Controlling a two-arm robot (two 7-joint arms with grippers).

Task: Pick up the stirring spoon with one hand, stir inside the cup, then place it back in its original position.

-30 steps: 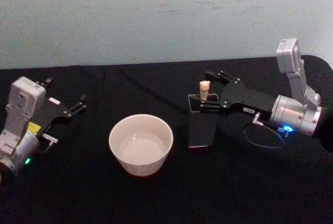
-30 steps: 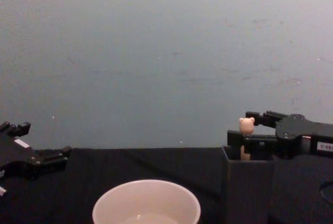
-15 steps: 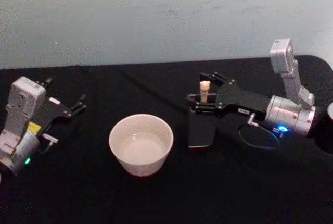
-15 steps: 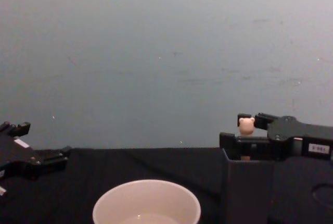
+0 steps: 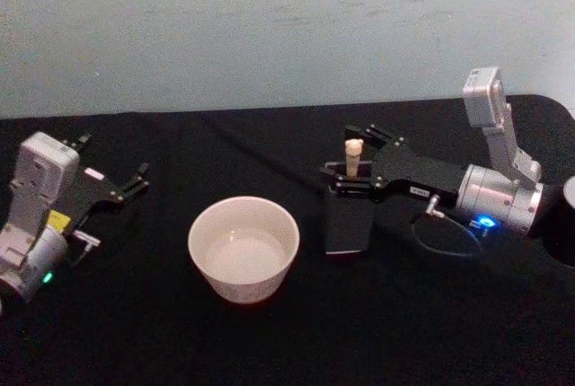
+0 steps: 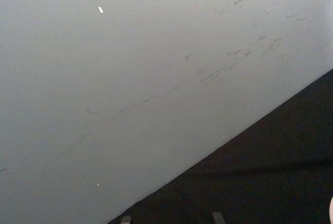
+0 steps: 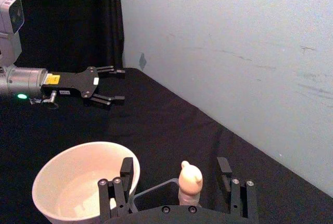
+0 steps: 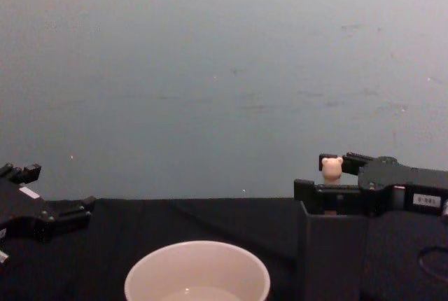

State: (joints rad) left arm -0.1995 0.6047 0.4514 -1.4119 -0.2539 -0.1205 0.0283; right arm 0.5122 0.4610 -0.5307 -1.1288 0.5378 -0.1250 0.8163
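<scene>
Right gripper (image 7: 175,169), wide open astride spoon (image 7: 190,181) in holder (image 5: 347,224), may tip holder if closing off-ctr; left gripper (image 5: 137,179) idles open, far left of holder.

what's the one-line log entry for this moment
right pincer: open, straddling cream bear-topped spoon | spoon: in dark grey square holder | left pincer: open, parked left

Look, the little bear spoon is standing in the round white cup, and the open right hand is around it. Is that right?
Not quite. The slim bear-topped spoon stands in the tall dark grey square holder, not the wide cream-white cup beside it; the head view shows this. The black right hand is indeed open around its handle.
</scene>
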